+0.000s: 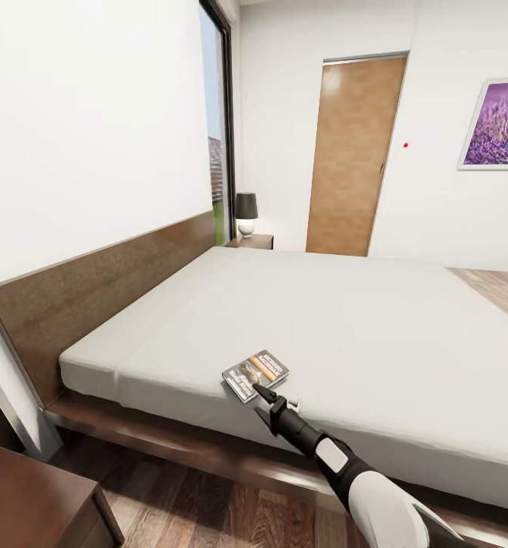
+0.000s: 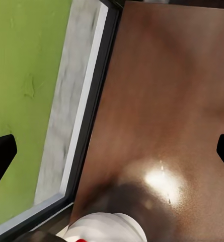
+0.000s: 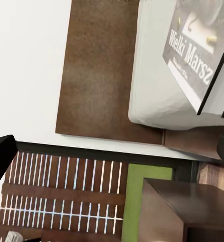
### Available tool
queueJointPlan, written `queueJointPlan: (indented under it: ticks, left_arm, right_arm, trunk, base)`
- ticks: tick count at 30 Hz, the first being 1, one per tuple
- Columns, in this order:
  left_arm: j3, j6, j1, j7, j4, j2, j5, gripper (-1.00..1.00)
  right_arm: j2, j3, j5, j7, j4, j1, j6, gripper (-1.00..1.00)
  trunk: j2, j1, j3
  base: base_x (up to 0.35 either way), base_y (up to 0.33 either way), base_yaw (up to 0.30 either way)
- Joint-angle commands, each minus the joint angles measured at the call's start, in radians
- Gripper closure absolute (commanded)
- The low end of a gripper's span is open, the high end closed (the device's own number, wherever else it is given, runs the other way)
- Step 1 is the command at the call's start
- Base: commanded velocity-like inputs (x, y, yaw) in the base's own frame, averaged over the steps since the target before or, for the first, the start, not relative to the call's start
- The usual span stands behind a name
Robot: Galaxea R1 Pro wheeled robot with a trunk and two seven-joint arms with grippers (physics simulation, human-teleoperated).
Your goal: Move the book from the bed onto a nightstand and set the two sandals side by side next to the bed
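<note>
The book (image 1: 255,374) lies flat on the off-white bed (image 1: 376,327) near its front edge; its dark cover has an orange band. In the right wrist view the book (image 3: 197,45) shows white lettering and overhangs the mattress edge slightly. My right gripper (image 1: 261,402) is open just in front of the book, fingers pointing at it and holding nothing; its fingertips stand wide apart in the right wrist view (image 3: 113,151). My left gripper (image 2: 112,151) is open over a glossy reddish-brown surface (image 2: 162,91). One nightstand (image 1: 251,242) stands beyond the bed, another (image 1: 41,502) close at the lower left. The sandals are out of view.
A brown headboard (image 1: 94,289) runs along the left wall. A black-shaded lamp (image 1: 246,213) stands on the far nightstand beside a tall window (image 1: 217,129). A wooden door (image 1: 354,152) and a purple picture (image 1: 497,122) are on the far walls. Wood floor (image 1: 208,510) lies before the bed.
</note>
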State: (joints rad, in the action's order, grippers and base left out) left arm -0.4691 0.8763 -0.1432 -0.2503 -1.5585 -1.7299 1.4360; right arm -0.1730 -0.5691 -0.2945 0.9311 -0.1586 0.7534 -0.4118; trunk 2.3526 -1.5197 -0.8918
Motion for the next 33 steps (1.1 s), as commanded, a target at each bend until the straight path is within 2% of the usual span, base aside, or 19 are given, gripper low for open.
queueJointPlan:
  ticks: [1,15,24,33]
  left_arm:
    - [-0.006,0.001,-0.007,-0.009,-0.002,0.000,0.011,-1.00]
    - [-0.006,0.001,-0.007,-0.010,-0.002,0.001,0.011,-1.00]
    - [-0.006,0.001,-0.007,-0.010,-0.003,0.001,0.011,-1.00]
    - [-0.006,0.002,-0.007,-0.010,-0.003,0.000,0.011,-1.00]
  right_arm:
    - [0.000,0.000,-0.007,0.000,0.000,0.001,-0.008,-1.00]
    - [0.005,-0.004,-0.009,-0.001,0.001,0.003,-0.008,-1.00]
    - [0.006,-0.005,-0.033,-0.002,0.002,0.003,-0.008,-1.00]
    - [0.006,-0.005,-0.039,-0.002,0.002,0.003,-0.008,-1.00]
  trunk:
    - [0.000,0.000,-0.001]
    - [0.000,0.000,-0.001]
    - [0.000,0.000,-0.001]
    - [0.000,0.000,-0.001]
  base:
    - [0.000,0.000,0.000]
    - [0.000,0.000,0.000]
    - [0.000,0.000,0.000]
    - [0.000,0.000,0.000]
